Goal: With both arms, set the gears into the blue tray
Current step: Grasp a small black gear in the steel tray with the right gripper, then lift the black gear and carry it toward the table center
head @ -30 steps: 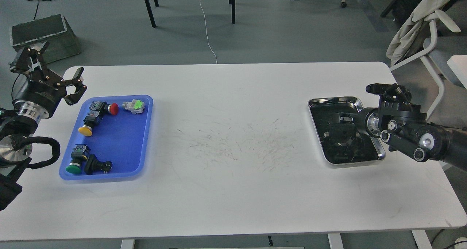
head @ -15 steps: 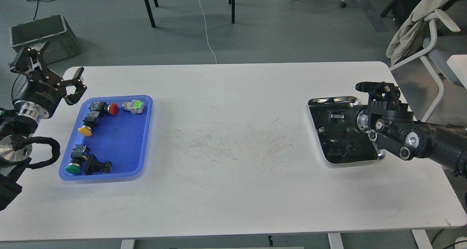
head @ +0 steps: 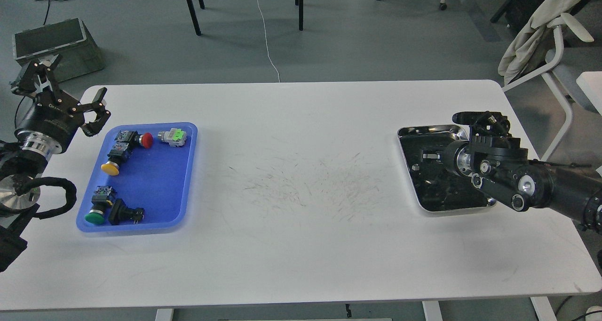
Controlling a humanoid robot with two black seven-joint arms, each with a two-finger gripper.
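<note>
The left gripper (head: pixel 70 92) hangs just beyond the blue tray's (head: pixel 186 180) far-left corner with its jaws spread wide and nothing between them, clear of the push-button switches (head: pixel 123 147) lying inside. The right gripper (head: pixel 432 155) reaches over the steel tray (head: pixel 425 131), well to the right of the blue tray, but black against that dark bottom its jaws cannot be told apart. No gears can be seen among the steel tray's dark reflections.

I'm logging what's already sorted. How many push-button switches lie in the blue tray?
5 in the blue tray: red-capped, green-and-grey and yellow-capped at the far end; green-capped and all-black at the near end. None seem hidden.
</note>
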